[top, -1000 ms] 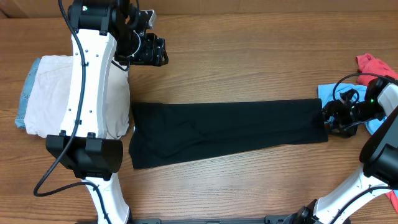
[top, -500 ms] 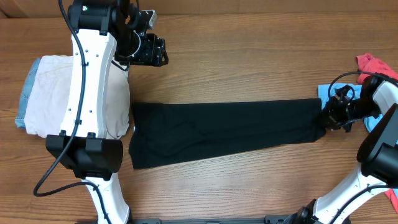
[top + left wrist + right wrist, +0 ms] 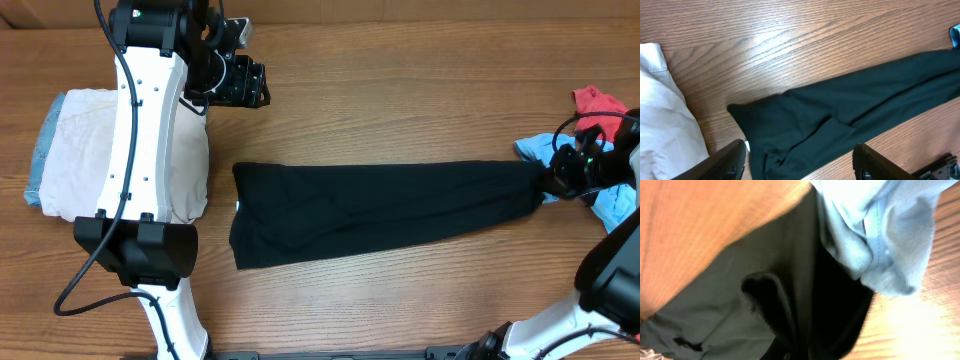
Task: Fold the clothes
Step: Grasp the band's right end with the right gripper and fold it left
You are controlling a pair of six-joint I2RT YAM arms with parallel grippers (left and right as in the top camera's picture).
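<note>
Cloth runs across the middle of the wooden tabletop (image 3: pixel 400 90): the black T-shirt (image 3: pixel 380 210), folded into a long narrow band, lies from just right of the left arm to near the right edge, closer to the near edge at its left end. A small white label (image 3: pixel 237 207) shows at that left end. The right end narrows into a bunched point, and there the right gripper (image 3: pixel 560 178) is clamped on it. The right wrist view is filled with gathered black fabric (image 3: pixel 765 305) pressed against a light blue garment (image 3: pixel 875 235), and the fingers themselves cannot be made out in it.

The left gripper (image 3: pixel 240 82) hangs above bare wood towards the far-left corner, well apart from the shirt. In its wrist view the jaws stand wide apart with nothing between them, the shirt's left end (image 3: pixel 850 120) lying flat below.

The light blue garment (image 3: pixel 610 200) sits crumpled at the right edge, touching the shirt's pinched end. A red garment (image 3: pixel 600 102) lies just beyond it, nearer the far-right corner. By the left edge rests a cream garment (image 3: pixel 75 150), partly hidden under the left arm.
</note>
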